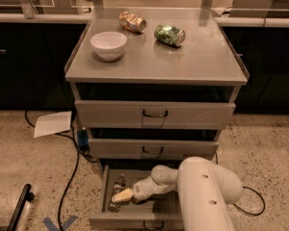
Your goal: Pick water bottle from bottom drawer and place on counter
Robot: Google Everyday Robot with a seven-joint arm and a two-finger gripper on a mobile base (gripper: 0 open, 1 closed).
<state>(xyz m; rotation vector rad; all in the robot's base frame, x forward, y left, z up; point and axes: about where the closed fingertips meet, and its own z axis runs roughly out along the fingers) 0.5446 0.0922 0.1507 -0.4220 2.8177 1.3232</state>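
Note:
The bottom drawer (135,218) is pulled open below two other grey drawers. The water bottle (116,190), small and clear, lies along the drawer's left side. My gripper (121,196) reaches down into the drawer from the white arm (202,191), its pale tip reaching across over the bottle's lower half and touching or nearly touching it. The counter (154,57) is the flat grey cabinet top above.
On the counter stand a white bowl (108,44), a tan-and-orange can (132,21) and a green can (169,34), both lying down. A paper sheet (53,123) and dark cables (70,172) lie on the speckled floor at left. Dark-fronted benches run behind.

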